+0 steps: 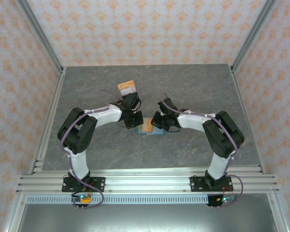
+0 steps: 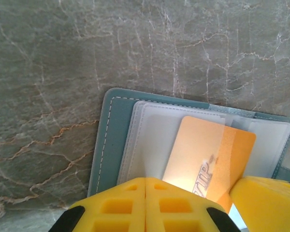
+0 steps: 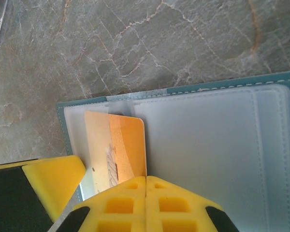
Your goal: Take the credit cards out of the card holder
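Card holder (image 1: 157, 131) is lying open and flat on the table (image 1: 198, 87), centre, just beyond both arms. Both tools are meeting over it. The left tool (image 2: 145, 182) is coming in from the left with its fingers pressed together. The right tool (image 3: 146, 180) is coming in from the right, fingers also together. Neither looks clamped on anything; the tips are hidden, so contact with the holder is a guess. An orange card (image 2: 210, 154) is sticking partway out of its clear sleeve (image 2: 150, 145), skewed, lying flat between the two tools. Likely one tool is pinning the holder against sliding while the other is nudging the card out. A stack of cards (image 1: 127, 87) is sitting farther back and left, well apart, likely keeping the work spot free. Task looks partway done; this card is not yet out.
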`<act>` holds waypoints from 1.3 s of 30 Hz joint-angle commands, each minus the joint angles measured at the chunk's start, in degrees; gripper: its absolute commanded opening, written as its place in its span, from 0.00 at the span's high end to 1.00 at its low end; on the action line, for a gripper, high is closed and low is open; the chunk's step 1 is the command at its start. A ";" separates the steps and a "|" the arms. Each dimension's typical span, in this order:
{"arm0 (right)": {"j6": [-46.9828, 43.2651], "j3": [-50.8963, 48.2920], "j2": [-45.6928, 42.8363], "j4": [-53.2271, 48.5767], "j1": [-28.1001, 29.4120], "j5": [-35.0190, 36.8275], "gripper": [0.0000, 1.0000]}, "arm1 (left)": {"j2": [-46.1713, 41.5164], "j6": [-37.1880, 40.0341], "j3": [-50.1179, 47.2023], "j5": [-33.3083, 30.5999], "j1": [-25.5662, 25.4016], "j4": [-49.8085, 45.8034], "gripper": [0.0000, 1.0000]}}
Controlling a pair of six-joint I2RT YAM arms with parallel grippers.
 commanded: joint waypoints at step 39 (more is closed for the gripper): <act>-8.28 -6.28 -11.68 2.70 -1.87 2.40 1.00 | -3.83 2.45 1.58 2.94 1.77 -1.92 0.82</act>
